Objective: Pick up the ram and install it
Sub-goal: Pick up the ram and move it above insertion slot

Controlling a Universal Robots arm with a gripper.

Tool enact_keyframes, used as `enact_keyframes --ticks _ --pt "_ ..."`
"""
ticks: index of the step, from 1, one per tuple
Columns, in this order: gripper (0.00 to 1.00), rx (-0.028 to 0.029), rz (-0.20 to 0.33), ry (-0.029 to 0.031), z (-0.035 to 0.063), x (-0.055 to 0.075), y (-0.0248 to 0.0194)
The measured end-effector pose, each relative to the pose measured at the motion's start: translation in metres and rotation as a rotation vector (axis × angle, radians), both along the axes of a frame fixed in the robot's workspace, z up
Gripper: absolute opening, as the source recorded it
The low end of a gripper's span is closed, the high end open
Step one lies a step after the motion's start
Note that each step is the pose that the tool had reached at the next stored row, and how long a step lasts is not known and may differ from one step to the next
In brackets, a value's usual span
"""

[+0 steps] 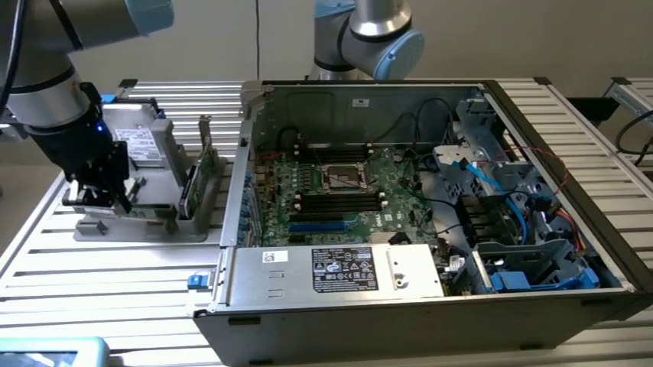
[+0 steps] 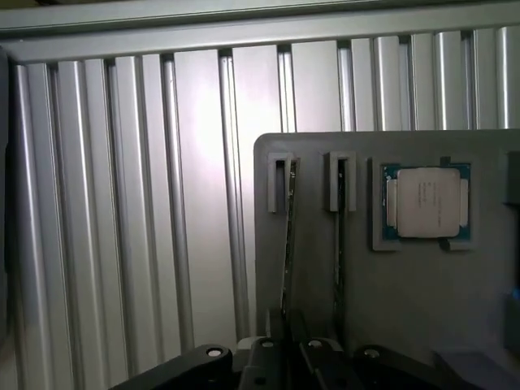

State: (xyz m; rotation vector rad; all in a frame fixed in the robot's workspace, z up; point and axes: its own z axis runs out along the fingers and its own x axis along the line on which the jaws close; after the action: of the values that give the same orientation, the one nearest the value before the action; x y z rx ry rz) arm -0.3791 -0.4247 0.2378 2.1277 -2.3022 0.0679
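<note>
A ribbed metal table [image 1: 102, 283] is set before a plain wall [image 1: 531, 38]. On it, a gray holder [image 1: 153, 228] is placed beside an open computer case [image 1: 306, 321]. The ram [image 2: 288, 244] is stood in the holder, pinched by the closed gripper [image 2: 286, 348].

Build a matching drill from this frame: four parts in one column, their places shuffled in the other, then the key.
Parts
1. ram
2. processor chip
3. motherboard
4. power supply

Places
A. flat on the floor of the open computer case
B. in a square pocket of the grey holder
C. in a narrow slot of the grey holder, clamped between the fingers
D. along the case's near edge, white label facing up

Pairs: 1-C, 2-B, 3-A, 4-D
</note>
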Motion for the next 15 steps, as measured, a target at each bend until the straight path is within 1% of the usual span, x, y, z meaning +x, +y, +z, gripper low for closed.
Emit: enact_keyframes --ticks 3,6,11,15 --pt "0.14 -0.0057 0.005 -0.0008 0.0099 -0.001 0.0" --pt "0.14 -0.0096 0.012 -0.0011 0.0218 -0.002 0.0" --pt "0.14 -0.0124 0.023 -0.001 0.0445 -0.002 0.0" --pt "0.14 -0.0126 0.032 -0.0012 0.0591 -0.002 0.0"
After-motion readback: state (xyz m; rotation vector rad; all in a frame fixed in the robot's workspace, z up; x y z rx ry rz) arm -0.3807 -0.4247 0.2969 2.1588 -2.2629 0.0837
